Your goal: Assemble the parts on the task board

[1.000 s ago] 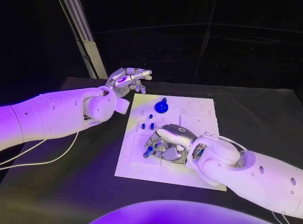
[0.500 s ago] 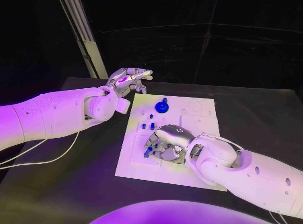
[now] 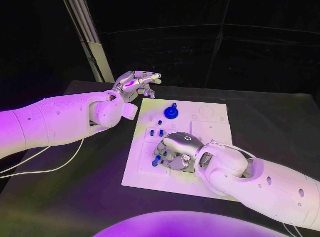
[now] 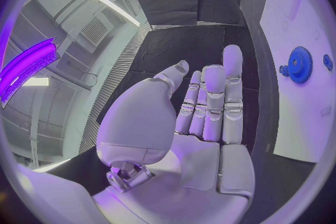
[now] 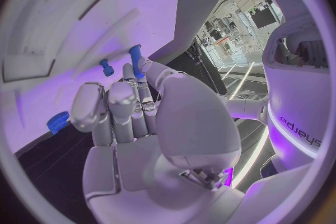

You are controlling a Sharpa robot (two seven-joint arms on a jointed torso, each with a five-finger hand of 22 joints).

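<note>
Right robot hand [image 3: 177, 148] curls down over the near half of the task board [image 3: 213, 129]; a blue peg [image 5: 135, 60] shows at its fingertips, but we cannot tell if it is gripped. Left robot hand [image 3: 135, 84] hovers released past the board's far corner. Blue gear [image 3: 171, 112] sits mounted. We judge peg-seating underway; next calls for alignment over a hole.

Right hand [image 3: 180, 148] slightly farther over task board [image 3: 211, 129]
</note>
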